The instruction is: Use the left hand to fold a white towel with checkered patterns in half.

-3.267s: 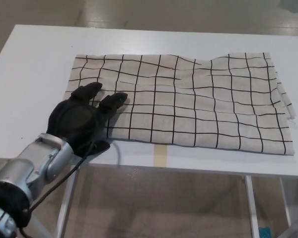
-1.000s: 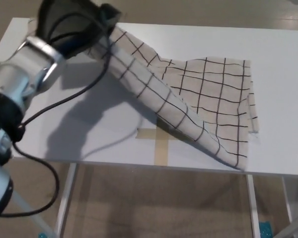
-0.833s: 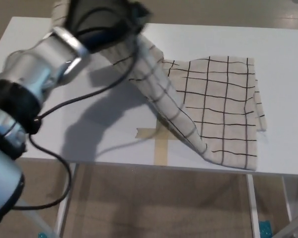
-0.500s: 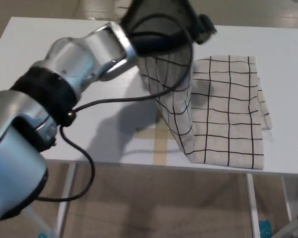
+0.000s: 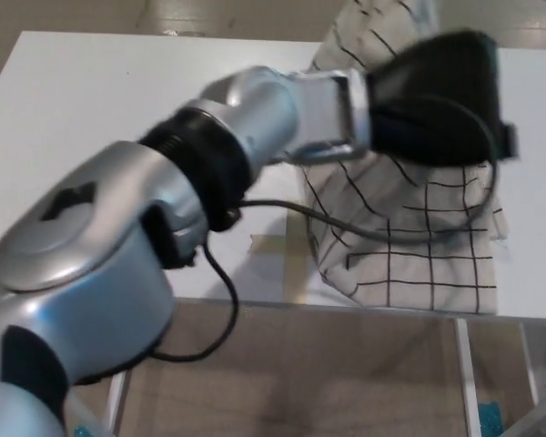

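The white towel with black checks [image 5: 409, 246] lies bunched on the right part of the white table [image 5: 109, 118], its near edge at the table's front. My left hand [image 5: 434, 98] reaches across above it from the left, shut on a raised part of the towel; checked cloth shows above the hand at the top of the picture. My silver left forearm [image 5: 255, 118] and upper arm fill the lower left and hide much of the table. A bit of my right hand shows at the lower right edge.
A strip of tan tape [image 5: 291, 259] marks the table's front edge near the middle. Below the table I see a metal leg [image 5: 462, 373] and the brown floor [image 5: 328, 382].
My left hand has carried the towel's left edge up and over to the right, from the table's left side to above the towel's right half. The towel has gone from flat to doubled.
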{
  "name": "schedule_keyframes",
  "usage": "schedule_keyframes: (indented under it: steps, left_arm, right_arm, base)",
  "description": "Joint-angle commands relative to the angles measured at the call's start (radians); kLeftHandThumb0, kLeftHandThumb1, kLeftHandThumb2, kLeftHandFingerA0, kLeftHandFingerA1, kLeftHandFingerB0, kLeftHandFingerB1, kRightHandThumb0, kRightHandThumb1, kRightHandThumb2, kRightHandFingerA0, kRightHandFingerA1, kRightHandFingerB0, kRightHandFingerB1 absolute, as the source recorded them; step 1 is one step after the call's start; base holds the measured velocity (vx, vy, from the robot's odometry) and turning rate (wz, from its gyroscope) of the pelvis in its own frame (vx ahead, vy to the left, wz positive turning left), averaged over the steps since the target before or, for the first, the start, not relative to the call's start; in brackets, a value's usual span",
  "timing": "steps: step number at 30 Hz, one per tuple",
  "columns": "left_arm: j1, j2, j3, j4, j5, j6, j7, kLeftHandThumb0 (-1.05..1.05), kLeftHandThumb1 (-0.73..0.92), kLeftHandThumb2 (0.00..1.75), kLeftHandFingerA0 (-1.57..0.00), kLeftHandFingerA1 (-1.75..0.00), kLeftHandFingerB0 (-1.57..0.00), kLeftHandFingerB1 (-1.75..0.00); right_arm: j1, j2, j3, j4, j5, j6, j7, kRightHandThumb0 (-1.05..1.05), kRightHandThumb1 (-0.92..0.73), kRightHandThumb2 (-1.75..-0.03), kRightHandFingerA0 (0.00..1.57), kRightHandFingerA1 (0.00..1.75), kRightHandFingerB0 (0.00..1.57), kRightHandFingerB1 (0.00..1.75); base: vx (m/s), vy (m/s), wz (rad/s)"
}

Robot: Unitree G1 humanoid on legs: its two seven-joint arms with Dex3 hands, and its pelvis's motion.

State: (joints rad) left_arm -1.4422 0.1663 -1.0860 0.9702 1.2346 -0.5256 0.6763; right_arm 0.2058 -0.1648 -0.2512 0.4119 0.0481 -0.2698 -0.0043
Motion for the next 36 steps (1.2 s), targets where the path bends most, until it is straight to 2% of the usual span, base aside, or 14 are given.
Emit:
schedule_keyframes:
  steps: [1,4,5,6,7,8,9,10,23,24,27,29,32,36]
  left_arm:
    - [0.055,-0.073,-0.029,0.023,-0.010,-0.104,-0.062,-0.36,0.50,0.56,-0.98,-1.75,-0.79,-1.65]
    - [0.095,-0.088,-0.008,0.026,-0.058,-0.137,-0.197,-0.34,0.51,0.56,-0.96,-1.75,-0.80,-1.65]
    - [0.114,-0.094,0.011,0.027,-0.096,-0.128,-0.296,-0.47,0.53,0.56,-0.77,-1.40,-0.84,-0.76]
    - [0.128,-0.099,0.027,0.027,-0.124,-0.122,-0.372,-0.47,0.53,0.56,-0.77,-1.40,-0.84,-0.76]
    - [0.143,-0.106,0.046,0.020,-0.159,-0.094,-0.495,-0.63,0.56,0.57,-0.50,-0.62,-0.50,-0.37]
    - [0.185,-0.131,0.090,-0.025,-0.234,0.031,-0.734,-0.94,0.54,0.92,0.00,0.00,0.00,-0.03]
    - [0.215,-0.150,0.123,-0.062,-0.290,0.133,-0.913,-0.99,0.60,0.64,0.00,0.00,0.00,-0.04]
    - [0.245,-0.167,0.157,-0.100,-0.344,0.233,-1.081,-0.99,0.60,0.64,0.00,0.00,0.00,-0.04]
    - [0.221,-0.129,0.252,-0.065,-0.382,0.221,-1.161,-1.03,0.67,0.63,0.00,0.00,0.00,-0.05]
    - [0.219,-0.118,0.264,-0.072,-0.385,0.222,-1.165,-1.02,0.60,0.66,0.00,0.00,0.00,-0.05]
    - [0.215,-0.102,0.284,-0.093,-0.399,0.227,-1.185,-1.02,0.58,0.68,0.00,0.00,0.00,-0.06]
    - [0.201,-0.086,0.320,-0.123,-0.425,0.243,-1.223,-1.03,0.68,0.62,0.00,0.00,0.00,-0.07]
    - [0.153,-0.059,0.411,-0.197,-0.532,0.290,-1.312,-1.01,0.67,0.61,0.00,0.00,0.00,-0.11]
    - [0.116,-0.022,0.546,-0.281,-0.692,0.301,-1.305,-1.02,0.66,0.63,0.00,0.00,0.00,-0.14]
  right_arm:
    - [0.013,-0.005,0.001,-0.026,-0.002,0.020,-0.001,-0.50,-0.76,-0.63,0.43,0.44,0.65,0.45]
    - [0.006,-0.002,-0.001,-0.033,0.007,0.024,0.001,-0.50,-0.76,-0.63,0.43,0.44,0.65,0.45]
    - [0.005,-0.001,-0.002,-0.032,0.008,0.023,0.001,-0.50,-0.77,-0.63,0.44,0.44,0.65,0.45]
    - [0.004,0.000,-0.002,-0.031,0.009,0.022,0.001,-0.50,-0.77,-0.63,0.44,0.44,0.65,0.45]
    - [0.000,0.001,-0.003,-0.029,0.010,0.021,0.000,-0.49,-0.76,-0.63,0.44,0.45,0.65,0.44]
    - [-0.005,0.002,-0.005,-0.023,0.013,0.020,-0.002,-0.49,-0.76,-0.63,0.45,0.45,0.65,0.44]
    - [-0.010,0.003,-0.006,-0.020,0.013,0.022,-0.004,-0.49,-0.76,-0.62,0.45,0.45,0.65,0.44]
    - [-0.015,0.004,-0.007,-0.017,0.013,0.024,-0.007,-0.49,-0.76,-0.62,0.45,0.45,0.65,0.44]
    - [-0.029,-0.007,-0.001,0.000,-0.009,0.008,-0.011,-0.50,-0.76,-0.63,0.46,0.45,0.65,0.44]
    - [-0.026,-0.009,0.003,0.002,-0.015,0.003,-0.010,-0.50,-0.75,-0.63,0.46,0.45,0.65,0.44]
    - [-0.028,-0.008,0.006,0.007,-0.018,0.002,-0.010,-0.50,-0.75,-0.63,0.46,0.45,0.65,0.45]
    - [-0.028,-0.009,0.009,0.004,-0.021,0.007,-0.010,-0.50,-0.75,-0.63,0.46,0.46,0.65,0.44]
    - [-0.024,-0.010,0.002,0.006,-0.009,0.010,-0.001,-0.50,-0.75,-0.63,0.46,0.46,0.65,0.45]
    - [-0.030,0.000,0.000,0.012,-0.001,0.014,-0.005,-0.49,-0.76,-0.62,0.46,0.45,0.66,0.45]
  base:
    - [0.00,0.000,0.00]
    - [0.00,0.000,0.00]
    - [0.00,0.000,0.00]
    - [0.00,0.000,0.00]
    - [0.00,0.000,0.00]
    - [0.00,0.000,0.00]
    - [0.00,0.000,0.00]
    - [0.00,0.000,0.00]
    - [0.00,0.000,0.00]
    - [0.00,0.000,0.00]
    - [0.00,0.000,0.00]
    - [0.00,0.000,0.00]
    - [0.00,0.000,0.00]
    - [0.00,0.000,0.00]
